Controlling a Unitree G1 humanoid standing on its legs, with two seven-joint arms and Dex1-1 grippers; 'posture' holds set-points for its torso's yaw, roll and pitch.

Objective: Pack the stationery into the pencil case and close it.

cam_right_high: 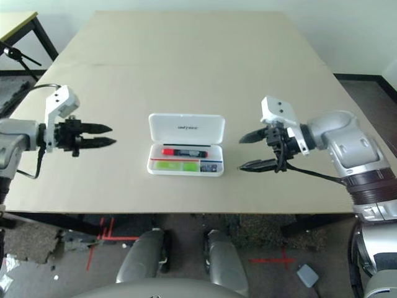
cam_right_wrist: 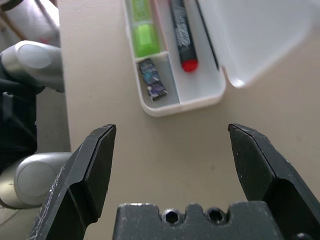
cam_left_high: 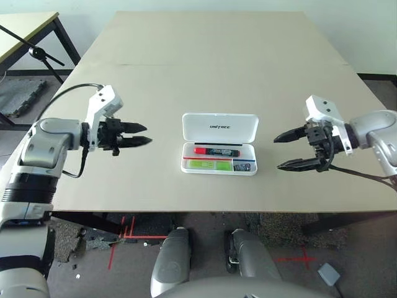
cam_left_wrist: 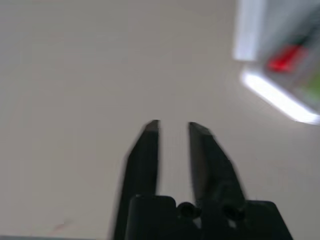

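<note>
The pencil case (cam_left_high: pixel 219 152) sits open in the middle of the counter (cam_left_high: pixel 217 68), lid propped up toward the far side with small dark lettering on it. Inside the tray: the black marker with red cap (cam_left_high: pixel 216 151) lies along the back row, the lime-green highlighter (cam_left_high: pixel 209 164) in the front row, and the tiny dark-and-silver clip piece (cam_right_wrist: pixel 152 80) tucked in its own little compartment at the robot's right end (looks kinda shiny in the right wrist view). The 2 arms hang above the counter on either side, well apart from the case. The left tool (cam_left_high: pixel 145 135) has its fingers narrowed to a slim gap, holding nothing. The right tool (cam_left_high: pixel 280 152) is spread wide, also empty, pointing in toward the case.
</note>
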